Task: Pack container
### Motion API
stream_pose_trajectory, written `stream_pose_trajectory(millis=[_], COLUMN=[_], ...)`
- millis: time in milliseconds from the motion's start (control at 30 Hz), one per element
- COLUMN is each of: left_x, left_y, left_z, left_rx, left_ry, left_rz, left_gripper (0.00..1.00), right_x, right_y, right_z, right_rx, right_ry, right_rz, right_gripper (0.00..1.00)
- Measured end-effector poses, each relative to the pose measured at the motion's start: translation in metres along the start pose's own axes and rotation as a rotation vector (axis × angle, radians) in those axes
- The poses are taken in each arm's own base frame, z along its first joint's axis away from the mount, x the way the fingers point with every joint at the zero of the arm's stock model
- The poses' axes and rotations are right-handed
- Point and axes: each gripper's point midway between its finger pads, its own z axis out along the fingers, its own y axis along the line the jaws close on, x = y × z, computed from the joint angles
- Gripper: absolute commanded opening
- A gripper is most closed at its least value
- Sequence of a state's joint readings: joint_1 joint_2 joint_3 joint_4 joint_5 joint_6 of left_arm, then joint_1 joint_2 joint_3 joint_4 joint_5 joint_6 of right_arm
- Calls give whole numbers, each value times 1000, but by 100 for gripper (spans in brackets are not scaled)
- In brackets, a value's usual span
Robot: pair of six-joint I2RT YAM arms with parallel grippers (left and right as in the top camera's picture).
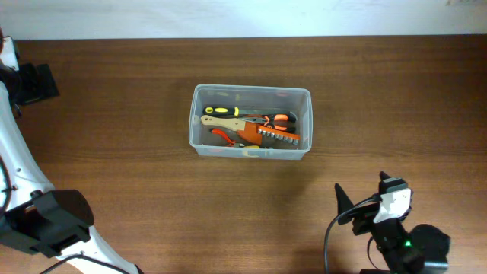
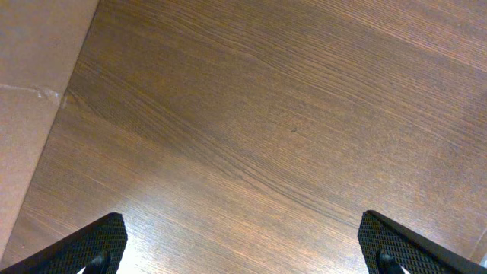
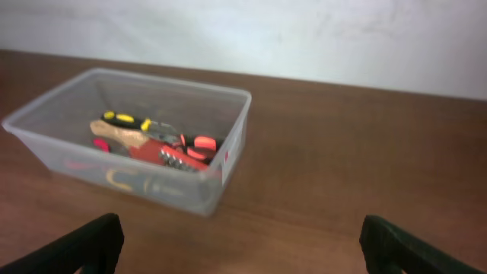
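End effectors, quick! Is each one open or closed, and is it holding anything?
Left end effector: open, holding nothing.
Right end effector: open, holding nothing.

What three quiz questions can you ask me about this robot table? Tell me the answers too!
1. True or false: the clear container has hand tools lying inside it.
2. Where is the right gripper?
A. Inside the container
B. Above the bare table, apart from the container
C. Clamped on a tool
3. Fill in the word: the left gripper and the right gripper both have their fingers wide ____, holding nothing.

Key: 1 true; 2 B; 3 open.
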State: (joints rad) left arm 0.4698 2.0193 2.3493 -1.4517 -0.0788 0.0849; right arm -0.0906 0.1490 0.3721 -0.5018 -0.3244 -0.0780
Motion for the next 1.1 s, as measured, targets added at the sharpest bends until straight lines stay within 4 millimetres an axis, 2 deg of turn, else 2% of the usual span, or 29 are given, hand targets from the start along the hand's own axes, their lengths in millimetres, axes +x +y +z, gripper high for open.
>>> stream_pose_trajectory(millis=[233,533,1100], left_x=[0,0,0], left_y=[0,0,0], left_z=[0,0,0], left_rx=[0,0,0], left_ry=[0,0,0], left_rz=[0,0,0], left_gripper=[99,99,99], right_x=[43,70,69], right_y=[-1,-1,-2], right_z=[13,21,21], right_rx=[-4,-6,-5], right_ry=[43,65,60], right_rz=[14,22,20], right_gripper=[99,99,99])
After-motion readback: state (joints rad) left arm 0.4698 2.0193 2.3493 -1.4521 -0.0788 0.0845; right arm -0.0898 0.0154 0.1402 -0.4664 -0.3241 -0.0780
